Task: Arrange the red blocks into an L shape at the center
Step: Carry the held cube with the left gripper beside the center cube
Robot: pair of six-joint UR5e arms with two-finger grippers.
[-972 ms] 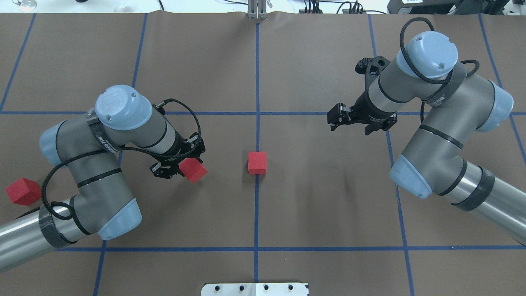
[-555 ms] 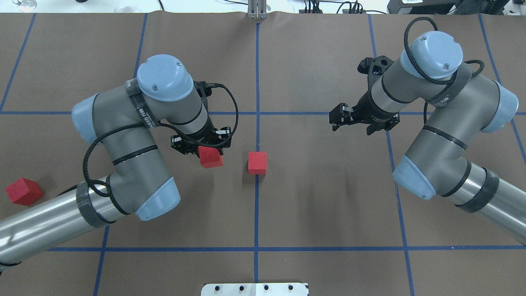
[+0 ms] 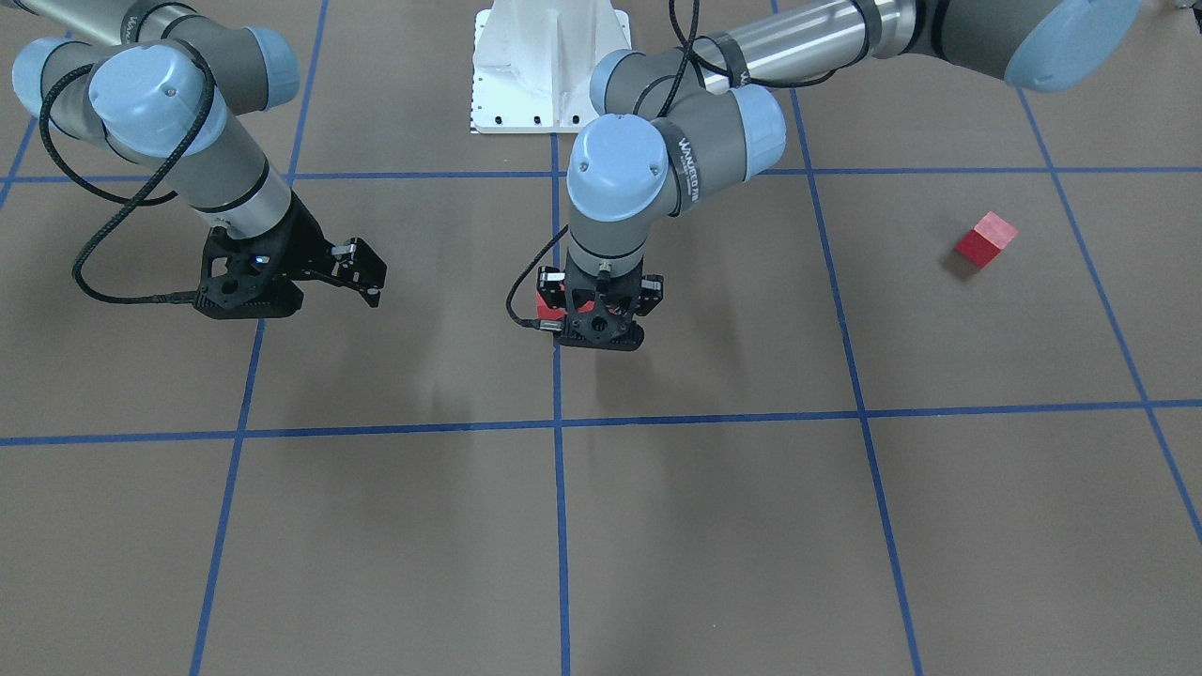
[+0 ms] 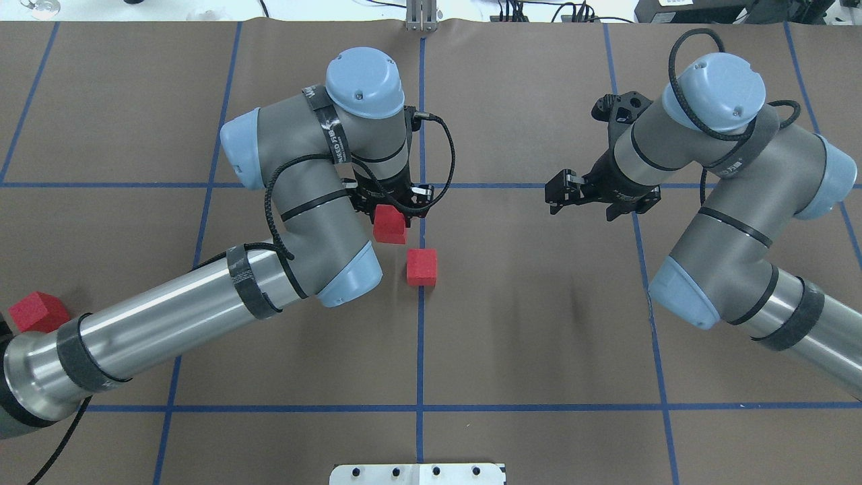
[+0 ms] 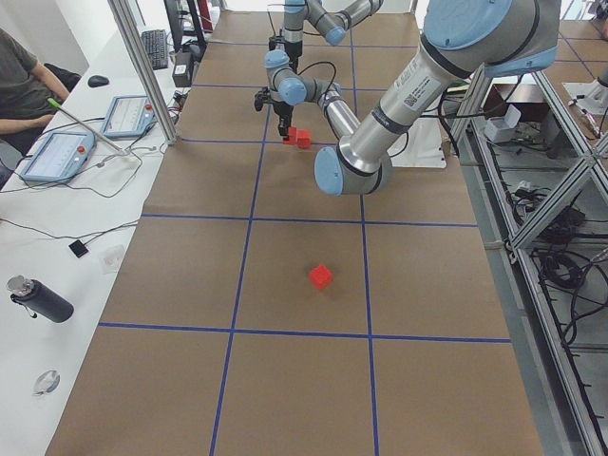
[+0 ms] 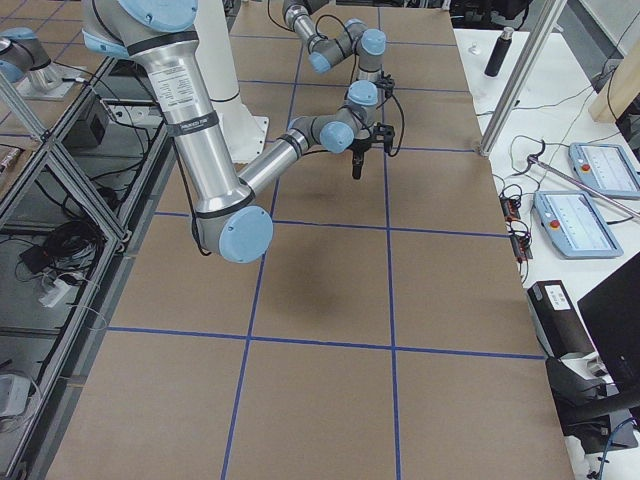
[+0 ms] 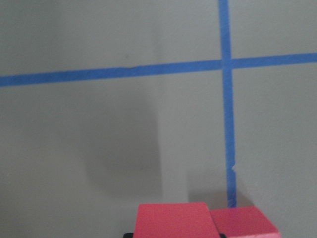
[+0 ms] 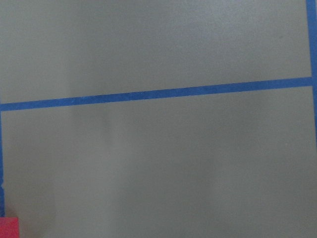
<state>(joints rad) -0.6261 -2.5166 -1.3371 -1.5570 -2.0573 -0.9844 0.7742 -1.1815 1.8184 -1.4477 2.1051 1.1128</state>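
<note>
Overhead: left gripper (image 4: 390,214), jaws clamped on the held red block (image 4: 389,225), which sits at 11 o'clock from the centre red block (image 4: 421,267) and near it. The centre red block lies on the middle blue tape line (image 4: 420,350) of the brown worktop (image 4: 539,323). The third red block (image 4: 37,312) is far out at 8 o'clock, by the view's edge. The right gripper (image 4: 584,197) is at 2 o'clock, well apart, jaws spread wide and holding nothing. Front-facing: the left gripper is low over the middle line, with red showing beside and through its hardware; cannot separate the two blocks here. The third red block is alone out at 3 o'clock. Exterior left: two red blocks close together under the far end of the near arm, third alone in a nearer square. Exterior right: no blocks visible. Left wrist: held red block at 6 o'clock, centre red block just beside it on the right; whether they touch, cannot tell. Right wrist: bare worktop and tape, with a red sliver in the 7 o'clock corner.
</note>
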